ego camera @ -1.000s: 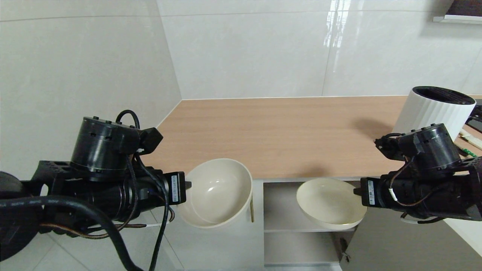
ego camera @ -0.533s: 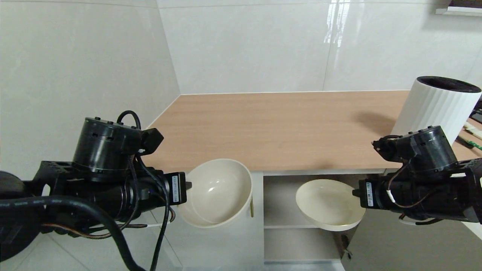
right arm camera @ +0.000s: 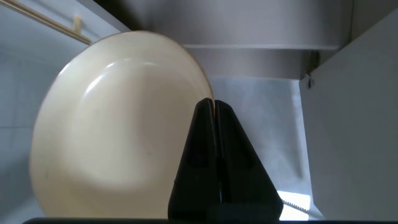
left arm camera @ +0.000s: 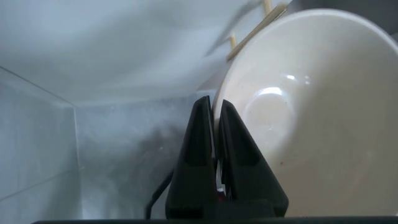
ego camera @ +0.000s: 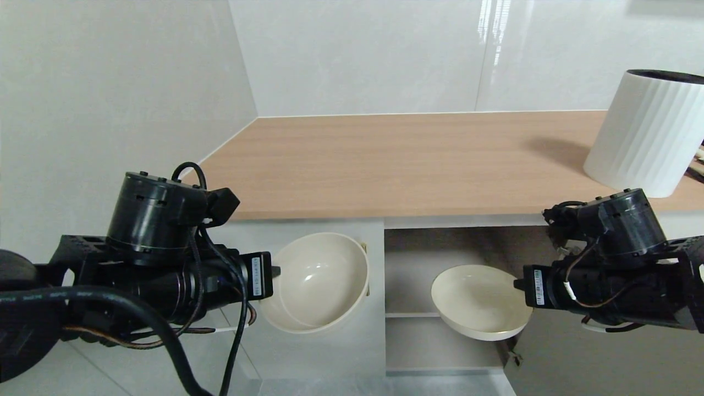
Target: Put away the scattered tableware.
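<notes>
Only the head camera's view has shifted: the counter (ego camera: 385,159) now sits higher in the picture and more of the open cabinet (ego camera: 418,264) shows below it, while both arms keep the same places with the same loads.

The deep cream bowl (ego camera: 316,283) is held by its rim, tilted with its hollow facing out, in front of the closed cabinet door to the left. The left gripper (ego camera: 273,270) has its fingers (left arm camera: 211,124) pressed together on that rim. The shallow cream plate (ego camera: 478,300) hangs before the open compartment at about the level of the shelf (ego camera: 407,315). The right gripper (ego camera: 518,283) pinches its edge, jaws closed on it.

By these pictures, both pieces are off the counter and brought to the cabinet. Neither rests on anything yet, so what is left is to set each inside and let go.

A ribbed white container (ego camera: 649,132) stands on the counter's right end.
</notes>
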